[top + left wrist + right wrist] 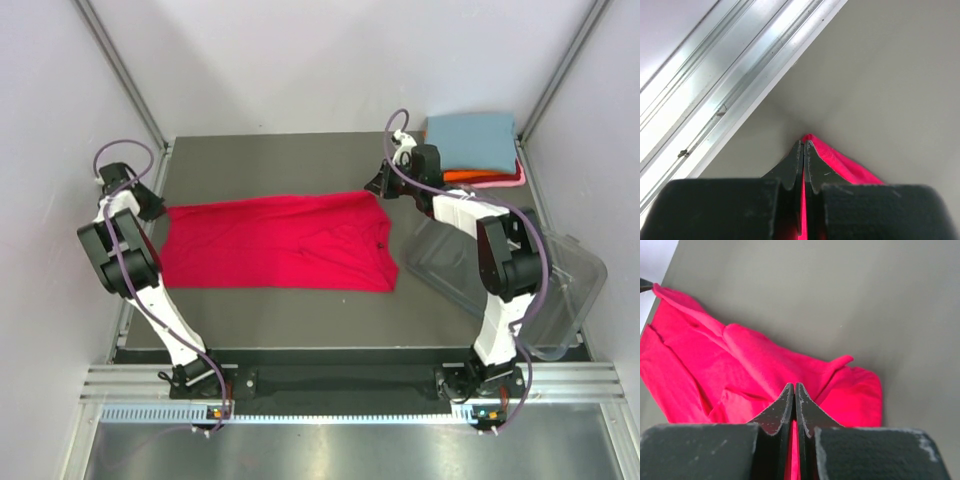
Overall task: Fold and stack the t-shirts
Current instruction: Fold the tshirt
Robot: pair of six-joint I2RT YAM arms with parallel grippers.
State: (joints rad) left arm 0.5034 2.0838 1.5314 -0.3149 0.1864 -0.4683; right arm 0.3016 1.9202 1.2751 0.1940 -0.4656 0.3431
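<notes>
A crimson red t-shirt (280, 243) lies stretched sideways across the dark table. My left gripper (158, 205) is shut on its left corner, and red cloth (840, 162) shows between and beside the jaws (804, 145). My right gripper (378, 188) is shut on the shirt's far right corner, with the red t-shirt (740, 365) spread beyond the closed jaws (794, 387). At the back right lies a stack of folded t-shirts: blue-grey (470, 140) on top, then orange (470, 176), then pale pink (500, 182) at the bottom.
A clear plastic tub (520, 285) sits tilted at the right edge of the table (270, 165), under my right arm. An aluminium rail (715, 90) runs along the table's left side, close to my left gripper. White walls enclose the workspace.
</notes>
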